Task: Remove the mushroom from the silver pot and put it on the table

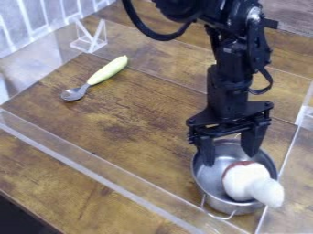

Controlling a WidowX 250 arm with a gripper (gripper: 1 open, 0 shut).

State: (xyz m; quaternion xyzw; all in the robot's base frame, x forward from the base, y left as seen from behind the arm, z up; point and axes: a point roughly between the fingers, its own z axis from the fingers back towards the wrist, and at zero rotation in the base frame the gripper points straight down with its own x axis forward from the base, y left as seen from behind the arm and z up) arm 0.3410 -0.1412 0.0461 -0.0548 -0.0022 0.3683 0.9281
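The silver pot [217, 187] sits on the brown wooden table [134, 110] at the lower right. The cream-white mushroom [255, 186] with a reddish patch lies in it, leaning over the pot's right rim. My black gripper [233, 147] points straight down over the pot's far half, open, one finger over the left rim and one near the mushroom. Nothing is between the fingers.
A spoon with a yellow-green handle [95, 77] lies at the upper left. Clear acrylic panels [73, 146] edge the table in front and on the left, and a small clear stand [88, 37] is at the back left.
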